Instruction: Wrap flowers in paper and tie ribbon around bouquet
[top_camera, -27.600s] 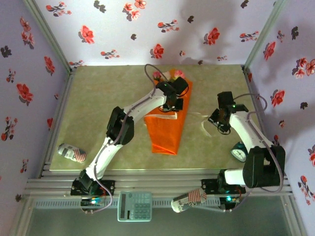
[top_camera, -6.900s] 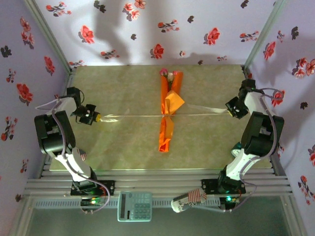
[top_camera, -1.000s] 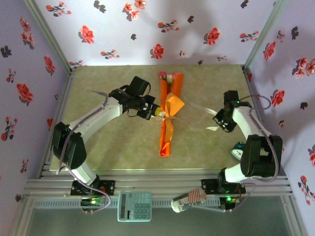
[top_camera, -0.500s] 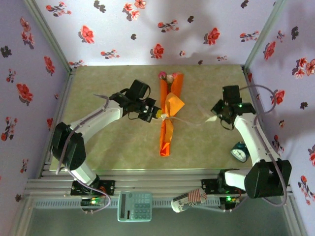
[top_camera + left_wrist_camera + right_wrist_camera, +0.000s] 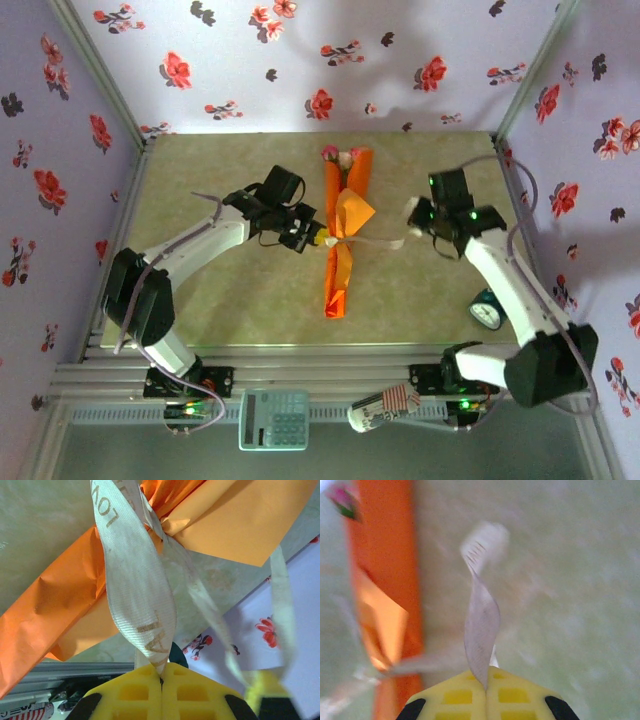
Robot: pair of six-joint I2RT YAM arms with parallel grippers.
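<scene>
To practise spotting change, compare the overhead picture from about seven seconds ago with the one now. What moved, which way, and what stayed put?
Both claws came inward from the sides of the table. The left claw is now beside the bouquet, and the right claw is much nearer it. Each still pinches its end of the ribbon. The bouquet lies where it was.

The ribbon (image 5: 140, 595) looks woven, translucent; the paper (image 5: 60, 610) matt, creased.

bouquet (image 5: 337, 272) mid-table, clock (image 5: 487, 312) right — far-left corner free
</scene>
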